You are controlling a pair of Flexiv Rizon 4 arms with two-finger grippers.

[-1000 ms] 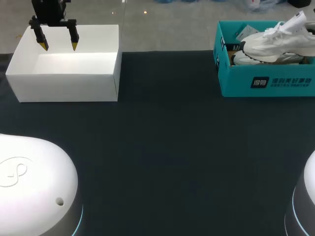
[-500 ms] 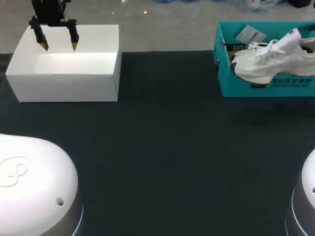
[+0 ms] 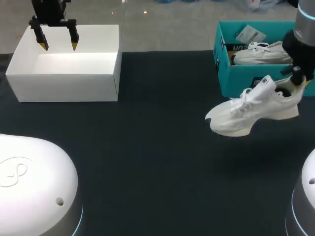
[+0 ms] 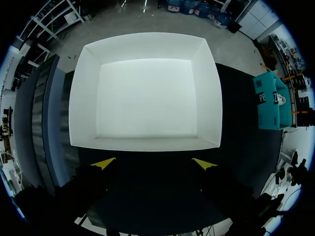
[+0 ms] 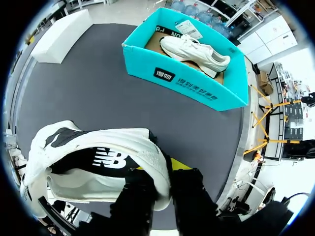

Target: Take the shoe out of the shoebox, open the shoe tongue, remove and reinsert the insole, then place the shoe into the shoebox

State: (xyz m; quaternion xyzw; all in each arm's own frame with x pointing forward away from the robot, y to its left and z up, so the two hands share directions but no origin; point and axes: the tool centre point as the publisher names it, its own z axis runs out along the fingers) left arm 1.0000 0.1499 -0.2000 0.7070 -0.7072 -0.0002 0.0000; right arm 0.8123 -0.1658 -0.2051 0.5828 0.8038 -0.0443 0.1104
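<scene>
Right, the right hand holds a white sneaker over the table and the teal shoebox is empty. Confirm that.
Not empty: the head view shows a second sneaker in the teal shoebox. The right hand does hold a white sneaker over the table.

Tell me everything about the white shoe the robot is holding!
The shoe is a white sneaker with white laces, a thick sole and a black insole inside. The right claw pinches its heel rim, one finger inside, one outside. It hangs over the dark table, toe tipped down, just in front of the teal box.
</scene>
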